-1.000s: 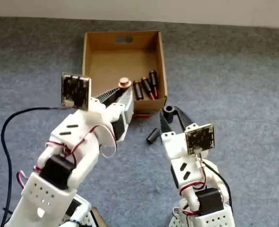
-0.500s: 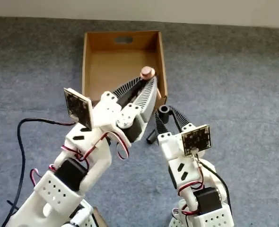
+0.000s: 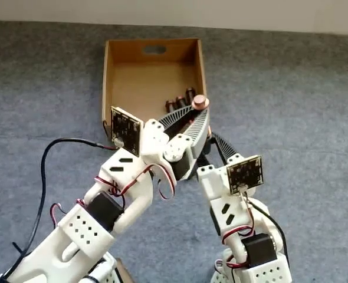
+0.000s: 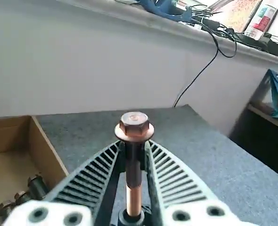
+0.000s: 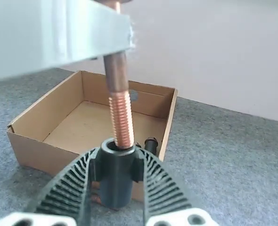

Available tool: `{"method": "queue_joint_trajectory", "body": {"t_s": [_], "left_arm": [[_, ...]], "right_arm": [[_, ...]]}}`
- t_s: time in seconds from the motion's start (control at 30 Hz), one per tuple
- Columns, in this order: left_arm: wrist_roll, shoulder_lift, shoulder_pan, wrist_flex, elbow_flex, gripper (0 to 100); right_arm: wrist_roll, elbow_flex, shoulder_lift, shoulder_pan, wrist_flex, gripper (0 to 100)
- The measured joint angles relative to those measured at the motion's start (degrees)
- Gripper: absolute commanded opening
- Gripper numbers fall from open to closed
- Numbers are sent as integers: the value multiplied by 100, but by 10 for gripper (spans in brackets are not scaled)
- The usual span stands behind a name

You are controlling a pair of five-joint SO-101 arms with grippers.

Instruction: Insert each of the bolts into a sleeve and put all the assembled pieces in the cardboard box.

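Note:
My left gripper is shut on a copper bolt, held upright with its hex head on top. The bolt's threaded end sits in the mouth of a black sleeve. My right gripper is shut on that sleeve just in front of the cardboard box. In the high view the left gripper hangs over the sleeve and hides it. Several assembled pieces lie at the box's near right corner.
Grey carpet surrounds the box, with free room to its left and right. A reddish bolt lies on the carpet by the box's front wall. The two arms stand close together in front of the box.
My left arm has swung right with the bolt, from over the box's front wall to above the sleeve. The bolt's tip now sits in the sleeve's mouth. The right arm barely shifted.

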Motion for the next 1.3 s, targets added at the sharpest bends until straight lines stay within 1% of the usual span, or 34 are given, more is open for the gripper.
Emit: {"method": "queue_joint_trajectory", "body": {"t_s": [0.1,0.17,0.23,0.43,0.8,0.87,0.97,1.07,1.3], "left_arm": [[0,0,0,9,0,8],[0,0,-9,167,-9,8],[-18,0,18,457,-9,8],[-457,0,35,1389,-176,8],[-527,26,158,2514,-510,13],[-527,26,158,2576,-510,48],[-527,26,149,2681,-519,153],[-527,9,149,2875,-545,231],[-527,9,141,2998,-545,242]], "right_arm": [[0,0,0,0,0,5],[0,0,0,0,0,5],[0,0,0,-18,0,5],[9,0,0,-35,0,5],[18,0,0,-44,0,5],[18,0,0,-44,0,5],[18,0,0,-44,0,5],[18,9,0,0,0,5],[18,44,9,-18,0,5]]}}
